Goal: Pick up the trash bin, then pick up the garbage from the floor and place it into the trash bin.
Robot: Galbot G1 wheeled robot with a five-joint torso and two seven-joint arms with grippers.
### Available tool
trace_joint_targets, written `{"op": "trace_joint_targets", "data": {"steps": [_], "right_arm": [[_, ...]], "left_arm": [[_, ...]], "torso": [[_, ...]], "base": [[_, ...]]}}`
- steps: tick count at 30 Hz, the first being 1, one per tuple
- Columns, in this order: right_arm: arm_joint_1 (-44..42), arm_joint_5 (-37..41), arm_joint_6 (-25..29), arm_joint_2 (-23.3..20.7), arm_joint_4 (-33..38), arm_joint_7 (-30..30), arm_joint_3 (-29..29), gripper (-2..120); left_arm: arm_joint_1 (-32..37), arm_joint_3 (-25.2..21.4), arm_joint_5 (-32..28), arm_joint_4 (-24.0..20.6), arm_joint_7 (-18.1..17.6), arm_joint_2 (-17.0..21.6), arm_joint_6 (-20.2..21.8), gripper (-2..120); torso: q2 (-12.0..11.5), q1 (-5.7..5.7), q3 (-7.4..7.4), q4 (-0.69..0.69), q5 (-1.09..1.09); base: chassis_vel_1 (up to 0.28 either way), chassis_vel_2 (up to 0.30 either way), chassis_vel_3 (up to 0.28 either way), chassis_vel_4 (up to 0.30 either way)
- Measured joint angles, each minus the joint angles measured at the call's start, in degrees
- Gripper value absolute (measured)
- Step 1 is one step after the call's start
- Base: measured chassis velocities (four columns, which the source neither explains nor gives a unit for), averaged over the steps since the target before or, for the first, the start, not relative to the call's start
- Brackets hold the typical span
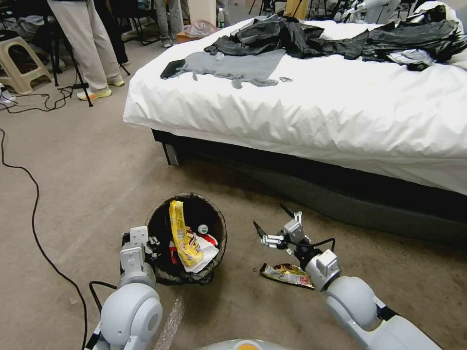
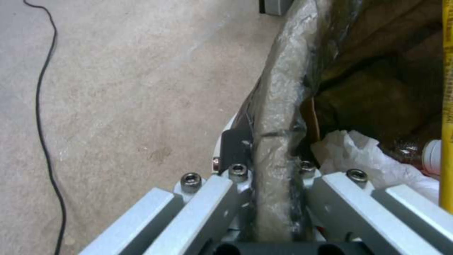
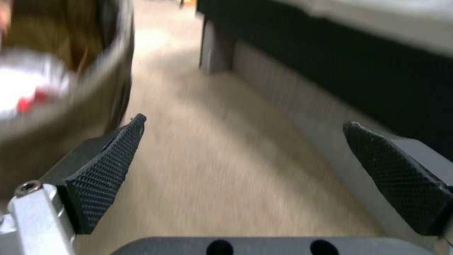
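Note:
The trash bin [image 1: 218,228], round with a dark bag folded over its rim, is low in front of me. In it lie a yellow wrapper [image 1: 181,232], white tissue [image 1: 206,253], a red wrapper and a small bottle's white cap [image 1: 203,228]. My left gripper [image 1: 152,243] is shut on the bin's left rim; in the left wrist view its fingers [image 2: 236,177] clamp the bagged rim [image 2: 283,88], with tissue [image 2: 359,148] just inside. My right gripper [image 1: 270,218] hovers open to the right of the bin, nothing between its pads [image 3: 101,177]. One piece of garbage, a yellow-red wrapper [image 1: 286,274], lies on the floor under the right wrist.
A bed [image 1: 311,116] with a white sheet, black clothes [image 1: 301,36] and a grey garment stands close ahead and to the right, its dark base [image 3: 330,71] near the right gripper. A black cable [image 1: 34,204] runs over the floor at left. A clear plastic scrap [image 1: 170,323] lies by my base.

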Motion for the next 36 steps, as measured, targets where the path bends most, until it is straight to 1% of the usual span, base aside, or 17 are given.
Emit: {"op": "trace_joint_targets", "data": {"steps": [2,4,5,7,8,9,10,12,14,16,19,20,22,26,31,35,36], "right_arm": [[0.50,0.05,-0.63,-1.02,-1.99,-1.75,-0.97,100],[1.13,-0.82,-1.00,-1.82,-5.39,-5.06,-1.58,100],[1.13,-0.82,-1.00,-1.82,-5.39,-5.06,-1.58,100],[1.82,-1.72,-1.00,-2.36,-9.44,-8.59,-1.63,100],[1.82,-1.72,-1.00,-2.36,-9.44,-8.59,-1.63,100],[2.10,-2.13,-0.89,-2.50,-11.55,-10.39,-1.59,100],[2.44,-2.69,-0.44,-2.53,-13.61,-12.15,-1.56,100],[2.67,-3.11,-0.17,-2.51,-14.65,-12.94,-1.55,100],[4.17,-5.02,1.32,-2.03,-19.82,-16.06,-1.75,100],[4.72,-5.51,1.74,-1.77,-21.28,-17.20,-1.80,100],[6.82,-7.01,2.60,-0.63,-26.01,-22.42,-1.60,100],[6.82,-7.01,2.60,-0.63,-26.01,-22.42,-1.60,100],[8.26,-7.83,2.86,0.41,-29.08,-24.57,-1.25,100],[9.25,-8.18,2.62,1.34,-31.10,-26.10,-1.03,100],[9.96,-8.89,2.52,2.34,-32.99,-27.08,-1.03,100],[11.26,-9.97,2.71,4.45,-37.41,-27.83,-0.81,100],[11.26,-9.97,2.71,4.45,-37.41,-27.83,-0.81,100]], "left_arm": [[-0.13,0.14,-0.01,0.29,0.00,-0.21,0.00,0],[-0.26,0.23,0.01,0.54,0.00,-0.40,0.00,0],[-0.26,0.23,0.01,0.54,0.00,-0.40,0.00,0],[-0.25,0.29,0.03,0.58,0.00,-0.39,0.00,0],[-0.25,0.29,0.03,0.58,0.00,-0.39,0.00,0],[-0.19,0.29,0.05,0.58,0.00,-0.35,-0.01,0],[-0.15,0.30,0.06,0.58,0.00,-0.30,-0.01,0],[-0.13,0.30,0.07,0.58,0.00,-0.26,-0.02,0],[-0.08,0.35,0.12,0.57,0.00,-0.19,-0.02,0],[-0.06,0.38,0.14,0.57,0.00,-0.19,-0.02,0],[0.08,0.55,0.32,0.52,-0.03,-0.26,-0.02,0],[0.08,0.55,0.32,0.52,-0.03,-0.26,-0.02,0],[0.21,0.62,0.53,0.52,-0.04,-0.27,-0.02,0],[0.33,0.74,0.65,0.52,-0.04,-0.38,-0.02,0],[0.31,0.83,0.73,0.56,-0.05,-0.40,-0.02,0],[0.29,0.87,0.73,0.57,-0.11,-0.24,-0.01,0],[0.29,0.87,0.73,0.57,-0.11,-0.24,-0.01,0]], "torso": [[0.00,0.00,0.00,0.00,0.00],[0.00,0.00,0.00,0.00,0.00],[0.00,0.00,0.00,0.00,0.00],[0.00,0.00,0.00,0.00,0.00],[0.00,0.00,0.00,0.00,0.00],[0.00,-0.01,0.00,0.00,-0.01],[0.00,-0.01,0.00,0.00,0.00],[0.00,0.00,0.00,0.00,0.00],[0.00,0.00,0.00,0.00,0.00],[0.00,0.00,0.00,0.00,0.00],[0.00,0.00,0.00,0.01,0.00],[0.00,0.00,0.00,0.01,0.00],[0.00,0.00,0.00,0.01,-0.01],[0.00,0.00,0.00,0.01,-0.01],[0.00,-0.01,0.00,0.00,-0.02],[0.00,0.00,0.00,0.00,-0.01],[0.00,0.00,0.00,0.00,-0.01]], "base": [[0.000,0.000,0.000,0.000],[0.000,0.000,0.000,0.000],[0.000,0.000,0.000,0.000],[0.000,0.000,0.000,0.000],[0.000,0.000,0.000,0.000],[0.000,0.000,0.000,0.000],[0.000,0.000,0.000,0.000],[0.000,0.000,0.000,0.000],[0.000,0.000,0.000,0.000],[0.000,0.000,0.000,0.000],[0.000,0.000,0.000,0.000],[0.000,0.000,0.000,0.000],[0.000,0.000,0.000,0.000],[0.000,0.000,0.000,0.000],[0.000,0.000,0.000,0.000],[0.000,0.000,0.000,0.000],[0.000,0.000,0.000,0.000]]}}
